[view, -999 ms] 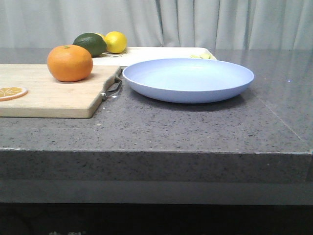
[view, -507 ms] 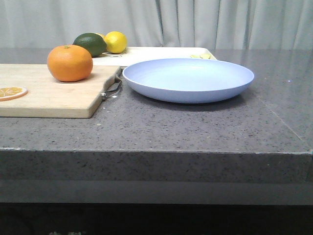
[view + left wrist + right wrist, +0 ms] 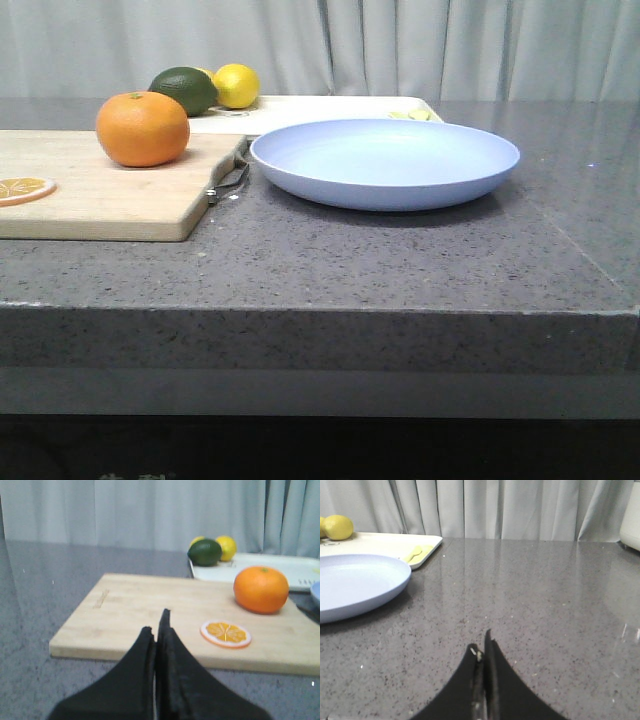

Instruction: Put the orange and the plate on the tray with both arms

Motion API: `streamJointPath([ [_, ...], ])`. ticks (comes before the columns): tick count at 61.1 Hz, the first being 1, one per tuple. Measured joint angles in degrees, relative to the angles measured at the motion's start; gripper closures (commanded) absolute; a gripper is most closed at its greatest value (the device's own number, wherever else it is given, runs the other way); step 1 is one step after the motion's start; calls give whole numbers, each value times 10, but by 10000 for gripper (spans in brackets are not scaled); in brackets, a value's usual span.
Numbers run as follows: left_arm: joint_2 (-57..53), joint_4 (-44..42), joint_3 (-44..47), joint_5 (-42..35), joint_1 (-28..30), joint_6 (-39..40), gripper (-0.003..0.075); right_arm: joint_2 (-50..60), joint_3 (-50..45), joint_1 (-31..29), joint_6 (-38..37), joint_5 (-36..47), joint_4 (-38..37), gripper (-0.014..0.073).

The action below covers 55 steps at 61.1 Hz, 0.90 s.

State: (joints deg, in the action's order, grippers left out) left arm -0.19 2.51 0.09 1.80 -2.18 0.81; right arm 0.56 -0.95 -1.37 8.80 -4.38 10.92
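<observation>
Orange (image 3: 142,128) on cutting board (image 3: 100,190); plate (image 3: 385,162) on counter, tray (image 3: 330,108) behind.
Wrist views only: left gripper (image 3: 156,632), right gripper (image 3: 481,652), both fingers pressed together, empty; tray partly hidden.

The grey speckled countertop (image 3: 400,265) carries a wooden cutting board (image 3: 110,195), the plate (image 3: 385,162) (just beside it) and the tray (image 3: 320,108).

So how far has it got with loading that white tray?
Nothing is done yet. The round orange fruit sits on the wooden cutting board; the lavender-blue plate rests on the counter. Both pincers, left and right, are shut and empty. The cream-white tray awaits both.
</observation>
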Motion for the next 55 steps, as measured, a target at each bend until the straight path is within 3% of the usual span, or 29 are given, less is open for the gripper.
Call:
streamJointPath([
  [5, 0, 0, -2, -41, 0, 0, 737, 0, 31, 0, 0, -9, 0, 713],
  [11, 0, 1, -25, -40, 0, 2, 737, 0, 88, 0, 0, -32, 0, 708],
  [21, 33, 1, -148, 26, 0, 5, 738, -41, 206, 0, -1, -90, 0, 705],
  [34, 223, 1, -318, 125, 0, 7, 738, -218, 365, 0, -1, -148, 0, 705],
  [49, 324, 1, -348, 127, 0, 7, 734, -302, 400, 0, -1, -151, -1, 701],
  [55, 329, 1, -349, 122, 0, 7, 635, -302, 400, 0, -1, -151, -1, 650],
])
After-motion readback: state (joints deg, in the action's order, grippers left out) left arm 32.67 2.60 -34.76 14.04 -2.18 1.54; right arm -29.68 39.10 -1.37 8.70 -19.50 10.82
